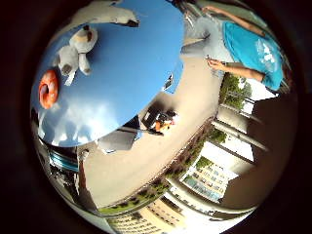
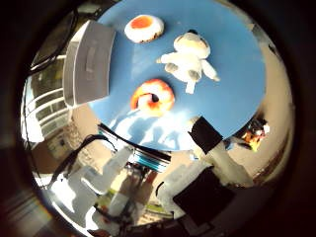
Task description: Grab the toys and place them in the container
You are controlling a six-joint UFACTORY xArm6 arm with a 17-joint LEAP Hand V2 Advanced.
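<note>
**Op:** Toys first, big to small: the plush (image 2: 189,60) lies mid-table (image 2: 237,94), the donut (image 2: 152,97) just beside it toward the near edge, the egg (image 2: 143,28) toward the far edge. All three are on the blue top, none in the container (image 2: 90,63), which sits at the table's edge near the egg.

**Spotter:** So nothing is done?

**Op:** I judge the task not started; three picks are left.

**Spotter:** Fingers?

**Op:** My hand (image 2: 205,163) holds nothing. Its fingers (image 2: 206,133) look fairly straight, off the table. The container's inside is hidden from me.
</note>
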